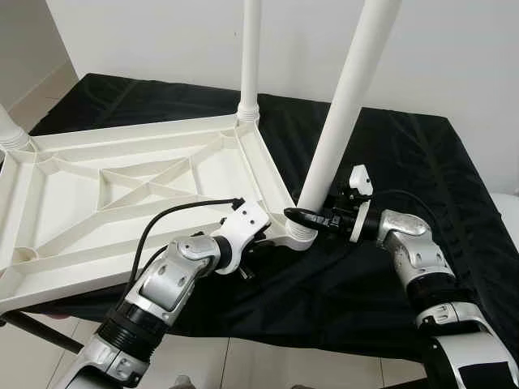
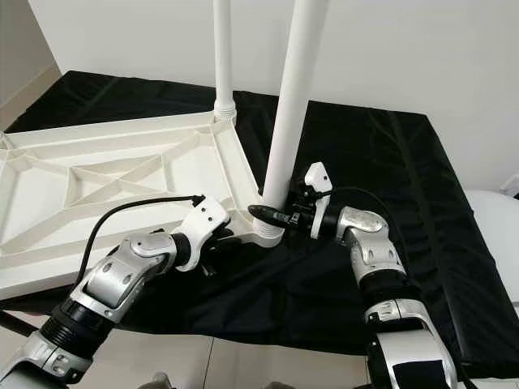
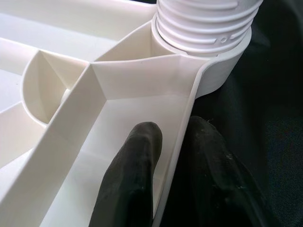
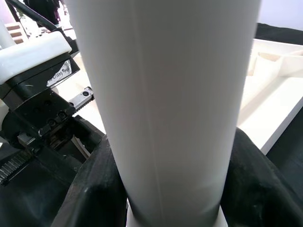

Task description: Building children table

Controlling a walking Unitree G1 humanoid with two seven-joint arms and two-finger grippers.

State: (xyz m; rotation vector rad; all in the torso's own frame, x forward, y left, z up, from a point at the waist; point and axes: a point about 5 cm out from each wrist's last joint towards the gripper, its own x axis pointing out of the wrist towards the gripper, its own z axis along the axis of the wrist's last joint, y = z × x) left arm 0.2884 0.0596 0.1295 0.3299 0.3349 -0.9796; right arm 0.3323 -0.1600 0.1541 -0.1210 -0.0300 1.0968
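Observation:
The white plastic table top (image 1: 122,186) lies upside down on a black cloth (image 1: 422,162). A long white leg (image 1: 345,105) stands in the near right corner socket (image 1: 300,235), leaning slightly to the right. My right gripper (image 1: 304,217) is shut on this leg just above the socket, its fingers (image 4: 94,189) on both sides of the tube. My left gripper (image 3: 173,137) is shut on the table top's rim (image 3: 187,118) beside that corner, one finger inside the wall and one outside. The leg's ribbed collar (image 3: 203,28) sits in the socket.
A second leg (image 1: 250,57) stands upright in the far right corner, and the base of a third (image 1: 10,130) is at the far left. The cloth-covered surface ends close in front, with tiled floor (image 1: 243,365) below. A white wall is behind.

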